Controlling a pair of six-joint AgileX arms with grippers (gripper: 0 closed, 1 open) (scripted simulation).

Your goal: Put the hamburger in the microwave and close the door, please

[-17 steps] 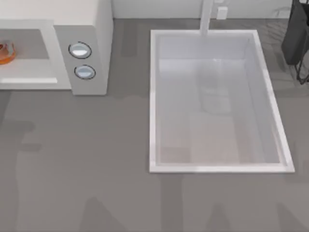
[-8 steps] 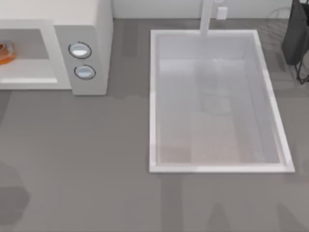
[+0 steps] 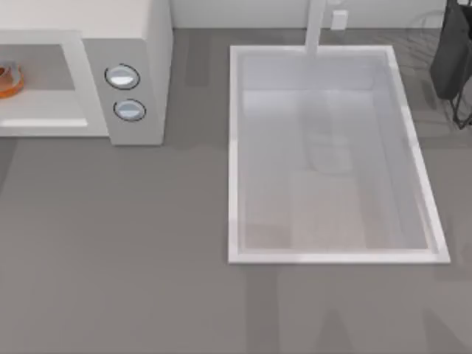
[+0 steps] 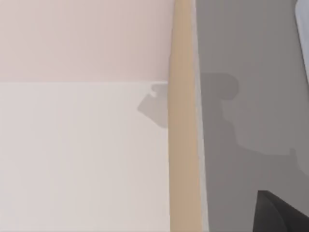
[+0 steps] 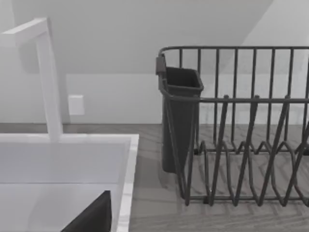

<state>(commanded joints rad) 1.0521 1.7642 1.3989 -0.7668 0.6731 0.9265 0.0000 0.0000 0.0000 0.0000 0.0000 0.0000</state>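
The white microwave stands at the back left of the counter, with two round knobs on its panel. Its grey cavity is open to view, and the small orange hamburger lies inside it at the top view's left edge. The door is out of view. In the left wrist view, a dark corner of my left gripper hangs over grey counter beside a tan strip and a pale flat surface. A dark wedge of my right gripper shows in front of the sink's right part in the right wrist view, facing the dish rack.
A large white sink basin with a white faucet is set into the middle and right of the counter. A dark wire dish rack with a cutlery cup stands at the back right. Bare grey counter lies in front of the microwave.
An arm's shadow on the counter at the left slid toward the front left corner and is now gone. The hamburger and microwave have not moved.
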